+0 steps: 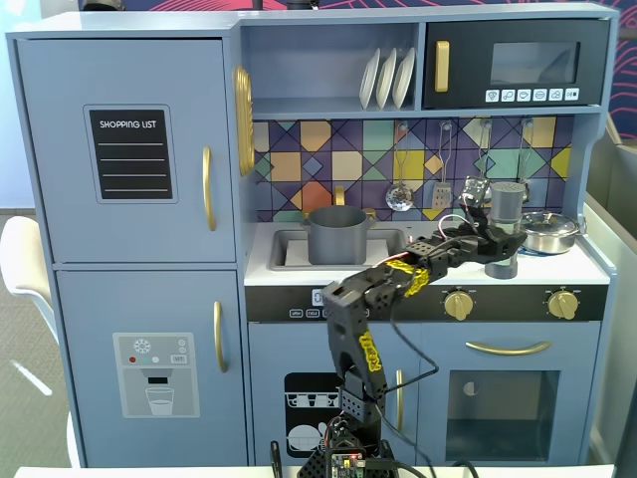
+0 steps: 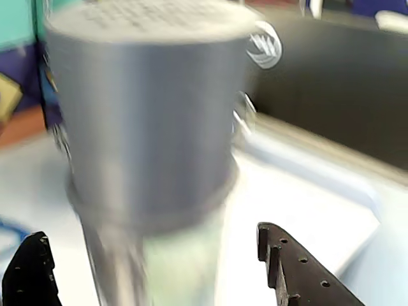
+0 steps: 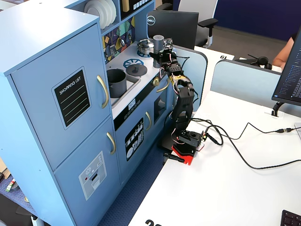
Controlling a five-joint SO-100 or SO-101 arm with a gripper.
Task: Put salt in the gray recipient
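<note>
The salt (image 1: 508,199) stands on the right of the tabletop (image 1: 418,267), well apart from the pot (image 1: 337,235) in the sink. The pincer (image 2: 153,261) is open, its jaws either side of the shaker's body — rigid, likely light and smooth, top-heavy, so grip it mid-body.

Pale toy-kitchen countertop (image 1: 418,267): gray pot (image 1: 337,234) sunk in the sink at nine o'clock, flat gray lid (image 3: 136,70) mid-counter, shiny silver pan (image 1: 549,231) resting at three o'clock.
</note>
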